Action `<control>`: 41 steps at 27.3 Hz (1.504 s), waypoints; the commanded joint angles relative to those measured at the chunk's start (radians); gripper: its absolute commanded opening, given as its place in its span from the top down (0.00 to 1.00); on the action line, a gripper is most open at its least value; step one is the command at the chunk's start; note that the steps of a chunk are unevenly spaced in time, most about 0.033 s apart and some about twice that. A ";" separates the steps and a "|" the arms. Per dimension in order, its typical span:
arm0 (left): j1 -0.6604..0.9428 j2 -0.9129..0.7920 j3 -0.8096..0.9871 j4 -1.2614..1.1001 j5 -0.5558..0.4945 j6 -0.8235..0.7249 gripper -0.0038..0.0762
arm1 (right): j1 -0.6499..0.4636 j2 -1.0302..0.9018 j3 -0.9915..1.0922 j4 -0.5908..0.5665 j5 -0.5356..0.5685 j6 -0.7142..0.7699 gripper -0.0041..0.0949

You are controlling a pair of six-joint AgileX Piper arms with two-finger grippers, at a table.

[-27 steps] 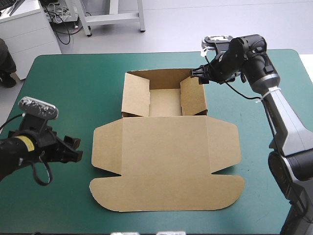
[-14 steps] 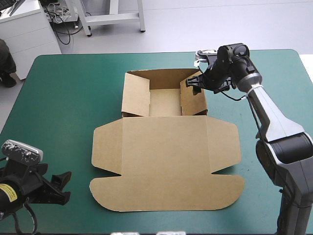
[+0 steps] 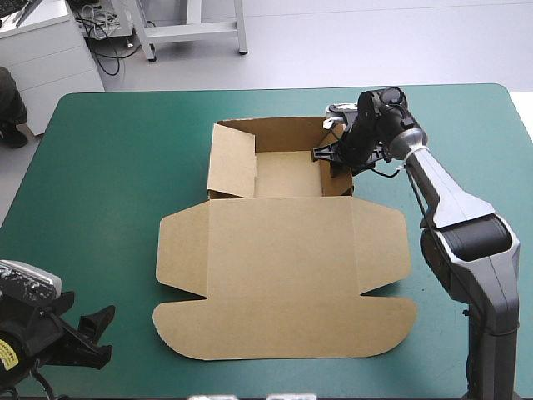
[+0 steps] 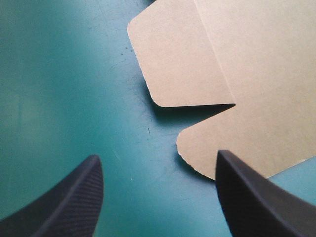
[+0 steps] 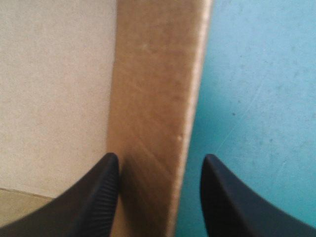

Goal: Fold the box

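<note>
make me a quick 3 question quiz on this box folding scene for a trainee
1. True or false: the right gripper is shut on the lid of the box.
2. Where is the left gripper? A) inside the tray B) over the teal-green cover, off the lid's near-left corner C) gripping the far wall
3. Fill in: the lid lies ____ on the teal-green cover.

Key: 1 false: it is open, with a finger on either side of the tray's right wall. 2 B. 3 flat.
</note>
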State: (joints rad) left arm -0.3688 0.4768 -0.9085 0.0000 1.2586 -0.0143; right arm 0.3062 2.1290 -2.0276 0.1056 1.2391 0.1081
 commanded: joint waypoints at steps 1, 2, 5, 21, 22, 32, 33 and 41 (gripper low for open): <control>-0.006 0.009 -0.017 -0.008 0.006 -0.003 0.36 | 0.001 -0.049 -0.022 -0.006 -0.016 -0.009 0.82; -0.006 0.009 -0.017 -0.008 0.006 -0.003 0.36 | 0.001 -0.048 -0.022 -0.014 -0.013 -0.014 0.92; -0.006 0.009 -0.017 -0.008 0.012 -0.003 0.36 | 0.001 -0.048 -0.022 -0.058 -0.009 -0.021 0.98; -0.006 0.009 -0.017 -0.011 0.039 0.004 0.36 | -0.200 -0.176 -0.022 -0.257 0.008 -0.055 0.98; -0.006 0.009 -0.017 -0.011 0.039 0.004 0.36 | -0.218 -0.178 -0.022 -0.272 0.008 -0.058 0.98; -0.006 0.009 -0.017 -0.008 0.039 0.004 0.36 | -0.430 -0.176 -0.022 -0.378 -0.009 -0.108 0.98; -0.006 0.009 -0.017 -0.008 0.039 0.004 0.36 | -0.453 -0.176 -0.022 -0.371 -0.012 -0.108 0.98; -0.006 0.009 -0.017 -0.008 0.039 0.007 0.36 | -0.583 -0.113 -0.022 -0.228 -0.011 -0.145 0.98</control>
State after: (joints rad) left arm -0.3688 0.4768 -0.9053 0.0000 1.2586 -0.0065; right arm -0.2619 2.0516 -2.0266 -0.1263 1.2466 -0.0265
